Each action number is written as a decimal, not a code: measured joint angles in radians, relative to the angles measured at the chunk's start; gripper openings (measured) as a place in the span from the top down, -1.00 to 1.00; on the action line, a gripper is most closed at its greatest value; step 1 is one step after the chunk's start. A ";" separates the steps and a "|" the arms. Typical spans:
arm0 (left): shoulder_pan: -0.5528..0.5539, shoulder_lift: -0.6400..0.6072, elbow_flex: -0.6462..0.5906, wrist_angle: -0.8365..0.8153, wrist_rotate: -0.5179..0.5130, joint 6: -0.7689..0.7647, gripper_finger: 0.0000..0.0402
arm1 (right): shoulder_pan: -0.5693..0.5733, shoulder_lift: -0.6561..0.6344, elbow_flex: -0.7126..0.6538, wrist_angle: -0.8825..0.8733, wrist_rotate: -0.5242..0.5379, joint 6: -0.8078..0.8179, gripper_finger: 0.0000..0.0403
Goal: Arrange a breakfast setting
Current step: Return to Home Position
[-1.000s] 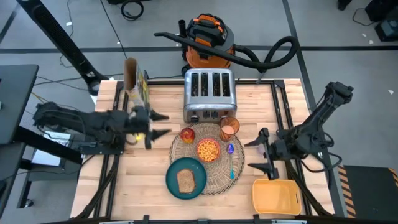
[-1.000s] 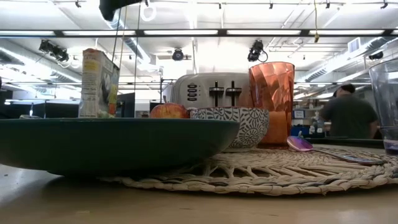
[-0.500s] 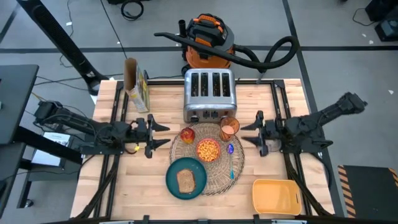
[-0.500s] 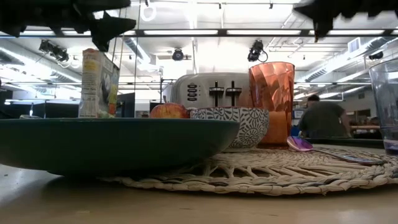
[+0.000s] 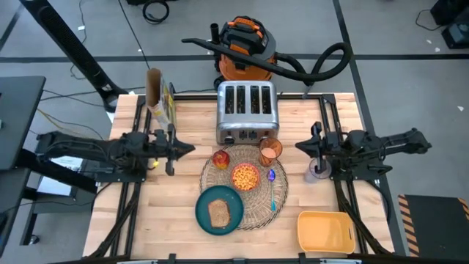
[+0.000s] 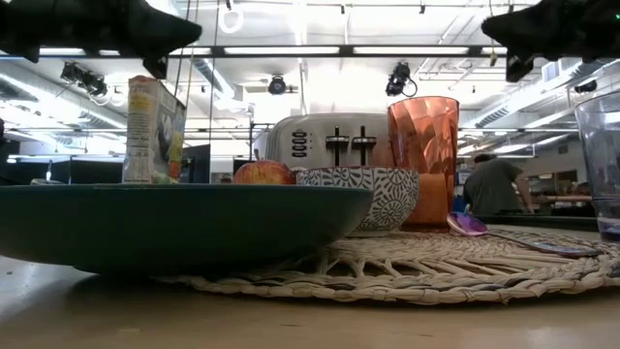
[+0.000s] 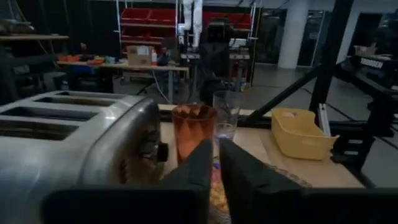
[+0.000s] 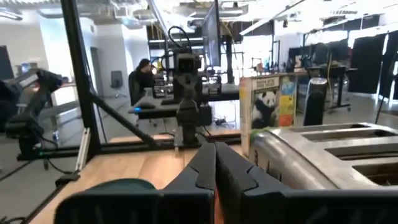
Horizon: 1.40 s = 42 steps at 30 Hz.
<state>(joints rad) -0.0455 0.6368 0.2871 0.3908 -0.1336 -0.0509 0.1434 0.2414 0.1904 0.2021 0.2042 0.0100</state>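
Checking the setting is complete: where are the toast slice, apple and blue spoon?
toast slice (image 5: 218,213), high view, its middle.
apple (image 5: 220,158), high view, its top.
blue spoon (image 5: 272,192), high view, its handle.

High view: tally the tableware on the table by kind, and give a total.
teal plate: 1
patterned bowl: 1
cups: 2, the orange cup and the clear glass
spoon: 1
Total: 5

The left end effector (image 7: 216,146) has its two dark fingers drawn nearly together, only a thin slit between them. Just beyond their tips stands the translucent orange cup (image 7: 193,127), a clear glass (image 7: 227,111) behind it. The chrome toaster (image 7: 68,149) stands beside the cup, and the yellow tray (image 7: 300,132) rests farther along the surface (image 7: 252,142).
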 joint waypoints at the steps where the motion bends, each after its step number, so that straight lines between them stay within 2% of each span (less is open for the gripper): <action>1: 0.012 -0.024 0.000 -0.024 0.007 0.007 0.87 | 0.000 -0.021 -0.014 -0.007 -0.004 0.003 0.96; 4: 0.051 -0.081 0.000 -0.105 0.064 0.006 0.96 | 0.000 -0.086 -0.044 -0.013 -0.006 0.003 0.93; 7: 0.081 -0.130 0.000 -0.194 0.118 -0.008 0.94 | 0.000 -0.147 -0.050 -0.079 -0.007 -0.003 0.93; 10: 0.097 -0.161 -0.003 -0.249 0.124 0.005 0.93 | 0.000 -0.204 -0.051 -0.166 -0.015 0.027 0.97; 13: 0.102 -0.190 -0.078 -0.127 0.129 0.010 0.95 | 0.001 -0.242 -0.063 -0.239 -0.011 0.065 0.97; 17: 0.102 -0.231 -0.257 0.088 0.133 -0.014 0.96 | 0.001 -0.240 -0.145 -0.136 0.006 0.076 0.97; 18: 0.102 -0.246 -0.280 0.098 0.133 -0.016 0.96 | 0.001 -0.240 -0.169 -0.102 0.003 0.082 0.97; 21: 0.106 -0.273 -0.276 0.046 0.138 -0.021 0.96 | 0.002 -0.237 -0.182 -0.129 -0.039 0.116 0.98; 26: 0.106 -0.330 -0.278 0.022 0.269 -0.002 0.96 | -0.007 -0.240 -0.184 -0.115 -0.204 0.155 0.99; 30: 0.116 -0.358 -0.279 -0.002 0.262 0.027 0.96 | -0.069 -0.235 -0.184 -0.180 -0.213 0.155 0.99; 33: 0.141 -0.364 -0.279 -0.020 0.261 0.023 0.96 | -0.129 -0.237 -0.184 -0.160 -0.278 0.140 0.99; 35: 0.158 -0.364 -0.279 -0.033 0.261 0.010 0.96 | -0.161 -0.239 -0.184 -0.149 -0.285 0.139 0.99; 42: 0.172 -0.363 -0.279 -0.038 0.269 0.008 0.95 | -0.175 -0.236 -0.184 -0.166 -0.288 0.102 0.94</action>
<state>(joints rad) 0.1261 0.2741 0.0078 0.3527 0.1356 -0.0425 -0.0315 0.0059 0.0067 0.0362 -0.0834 0.1118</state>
